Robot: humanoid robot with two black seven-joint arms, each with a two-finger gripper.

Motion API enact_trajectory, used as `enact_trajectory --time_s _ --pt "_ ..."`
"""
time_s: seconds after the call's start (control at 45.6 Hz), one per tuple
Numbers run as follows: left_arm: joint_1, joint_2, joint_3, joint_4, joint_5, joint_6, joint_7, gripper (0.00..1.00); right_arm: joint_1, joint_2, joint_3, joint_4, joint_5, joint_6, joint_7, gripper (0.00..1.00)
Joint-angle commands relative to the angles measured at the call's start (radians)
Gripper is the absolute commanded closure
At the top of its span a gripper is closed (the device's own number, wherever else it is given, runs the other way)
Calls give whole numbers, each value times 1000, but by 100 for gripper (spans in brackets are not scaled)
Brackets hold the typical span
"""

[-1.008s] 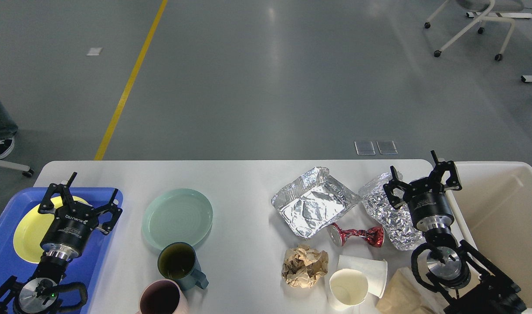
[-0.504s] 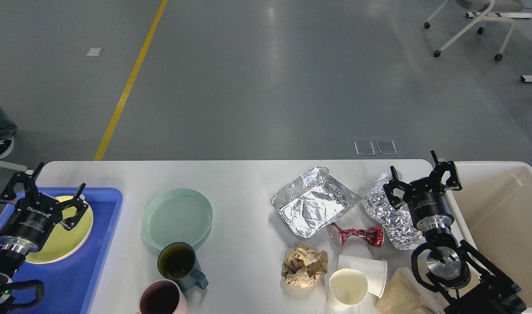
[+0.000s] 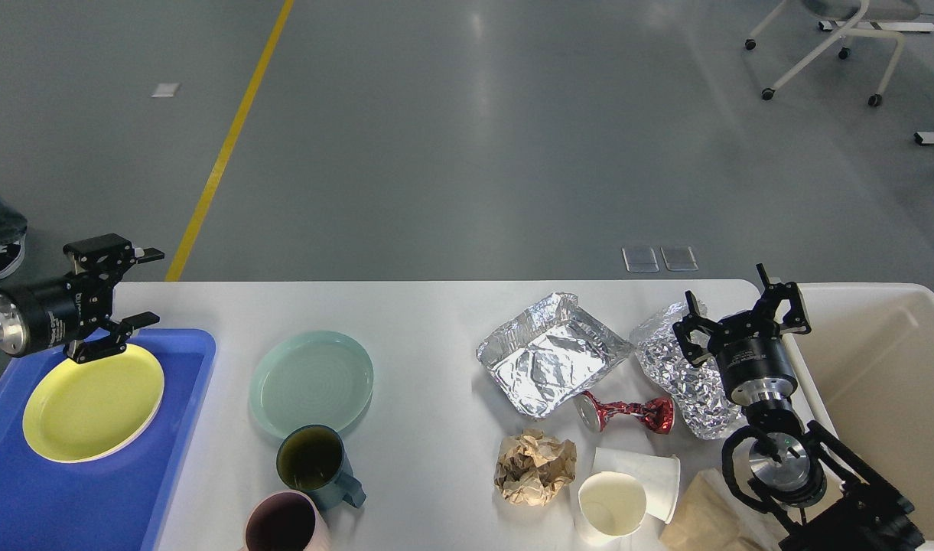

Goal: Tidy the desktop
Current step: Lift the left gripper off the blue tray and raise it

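The white desktop [image 3: 428, 321] holds a mint green plate [image 3: 311, 380], a dark green mug [image 3: 314, 464], a pink mug [image 3: 283, 523], a foil tray [image 3: 549, 353], crumpled foil [image 3: 685, 373], a crushed red can [image 3: 626, 412], a brown paper ball [image 3: 534, 466], two white paper cups [image 3: 612, 505] and a brown paper bag [image 3: 707, 520]. My left gripper [image 3: 151, 285] is open and empty at the far left, pointing right above the blue tray's back edge. My right gripper [image 3: 742, 310] is open and empty above the crumpled foil.
A blue tray [image 3: 92, 490] at the left holds a yellow plate [image 3: 93, 402]. A cream bin [image 3: 880, 383] stands right of the desktop. A wheeled chair [image 3: 826, 46] stands on the floor far behind. A person's shoe [image 3: 4, 256] shows at the left edge.
My left arm has pulled off the yellow plate, swung up and left, and turned so its gripper points right. The right arm has not moved.
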Motion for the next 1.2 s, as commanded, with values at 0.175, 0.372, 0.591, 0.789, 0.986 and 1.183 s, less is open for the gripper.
enact_trajectory --time_s 0.175,0.372,0.591,0.789,0.986,1.183 --pt "-419 -112 573 -13 0 -1 10 3 0 0 0 0 0 0 1 0" --pt "-655 -253 860 -98 -6 -1 13 3 0 0 0 0 0 0 1 0" --pt "-1013 -365 1120 -408 -7 -2 2 3 0 0 -1 0 0 0 1 0" --pt "-1237 -511 1149 -623 -10 -51 15 4 0 0 -1 0 0 0 -1 0" --pt "-1426 -657 1242 -804 -121 -97 16 4 -2 0 0 0 0 0 1 0" --pt "-1619 -752 1339 -997 -343 -102 84 4 -2 0 -1 0 0 0 1 0"
